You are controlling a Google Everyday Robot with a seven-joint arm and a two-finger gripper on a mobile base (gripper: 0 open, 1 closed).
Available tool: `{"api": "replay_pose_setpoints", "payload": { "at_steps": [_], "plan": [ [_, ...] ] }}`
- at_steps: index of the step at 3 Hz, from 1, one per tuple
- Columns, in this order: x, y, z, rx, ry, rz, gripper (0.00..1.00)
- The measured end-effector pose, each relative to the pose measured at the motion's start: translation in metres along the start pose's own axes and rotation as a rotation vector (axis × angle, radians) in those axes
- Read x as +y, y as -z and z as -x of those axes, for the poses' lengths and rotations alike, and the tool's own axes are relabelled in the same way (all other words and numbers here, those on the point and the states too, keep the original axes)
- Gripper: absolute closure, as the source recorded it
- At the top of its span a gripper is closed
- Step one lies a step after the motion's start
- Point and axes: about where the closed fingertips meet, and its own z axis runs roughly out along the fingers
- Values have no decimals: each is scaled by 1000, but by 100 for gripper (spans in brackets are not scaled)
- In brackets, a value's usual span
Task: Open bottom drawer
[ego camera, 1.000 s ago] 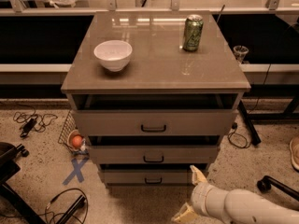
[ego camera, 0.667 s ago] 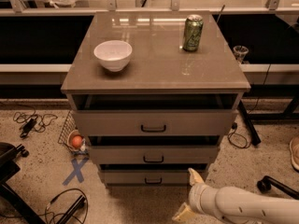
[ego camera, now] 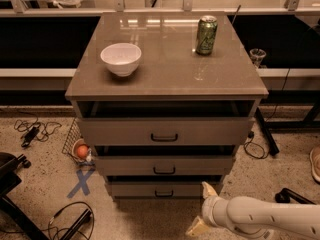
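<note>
The cabinet (ego camera: 165, 79) has three grey-brown drawers. The bottom drawer (ego camera: 162, 189) is the lowest, shortest panel, with a small black bar handle (ego camera: 164, 193); its front looks flush or nearly so. My gripper (ego camera: 202, 208) is low at the front right, its pale fingertips (ego camera: 208, 188) just right of the bottom drawer's front, spread apart with nothing between them. It is to the right of the handle, not touching it. The white arm runs off to the lower right.
A white bowl (ego camera: 121, 58) and a green can (ego camera: 206, 35) stand on the cabinet top. Cables (ego camera: 35, 130) and a blue tape cross (ego camera: 81, 182) lie on the floor left; a wire basket with an orange ball (ego camera: 81, 151) is by the cabinet's left side. A black chair base (ego camera: 10, 184) is at far left.
My gripper and arm have shifted down, still near the bottom drawer's right end. The drawers have not moved.
</note>
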Motion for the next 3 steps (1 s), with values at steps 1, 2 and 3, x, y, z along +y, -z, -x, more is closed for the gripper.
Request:
{"api": "replay_pose_setpoints", "payload": {
  "at_steps": [1,2,3],
  "plan": [
    [-5,-24,-10,39,-4,-6,0],
    [-21,-69,-35,83,-10,3,0],
    [-44,-110,-57,95,-31,1,0]
  ]
}}
